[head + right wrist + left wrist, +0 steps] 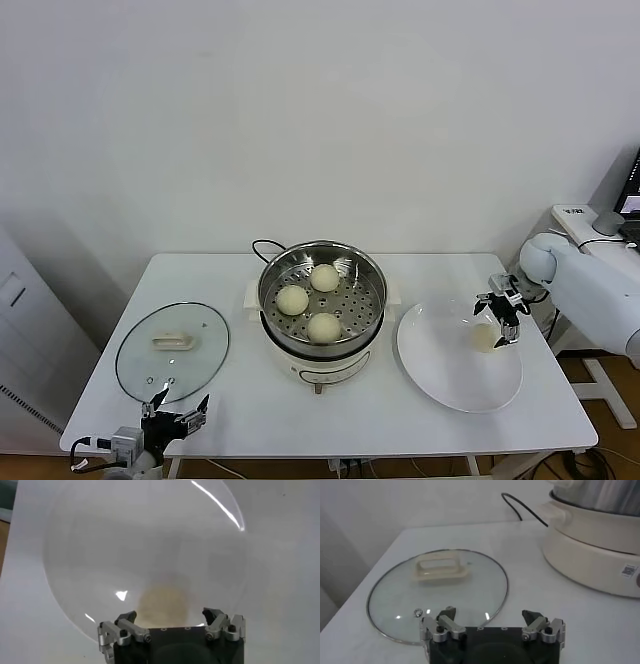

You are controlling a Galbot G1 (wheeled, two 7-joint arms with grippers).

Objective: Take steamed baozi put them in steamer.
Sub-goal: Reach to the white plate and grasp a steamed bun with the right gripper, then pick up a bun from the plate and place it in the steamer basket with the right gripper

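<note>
Three cream-white baozi (311, 300) lie on the perforated floor of the shiny steamer (370, 272) on its cream pot base at the table's middle. A fourth baozi (483, 338) (163, 607) rests on the white plate (450, 380) (100, 555) to the right. My right gripper (498, 318) (170, 617) hovers open just above that baozi, its fingers on either side and clear of it. My left gripper (175, 412) (491, 618) stays open near the table's front left corner, by the glass lid, with nothing between its fingers.
A round glass lid (172, 350) (437, 592) with a cream handle lies flat at the left. A black cord (262, 246) (517, 507) runs behind the pot. The pot base (590, 540) stands right of the lid. Bare tabletop lies in front.
</note>
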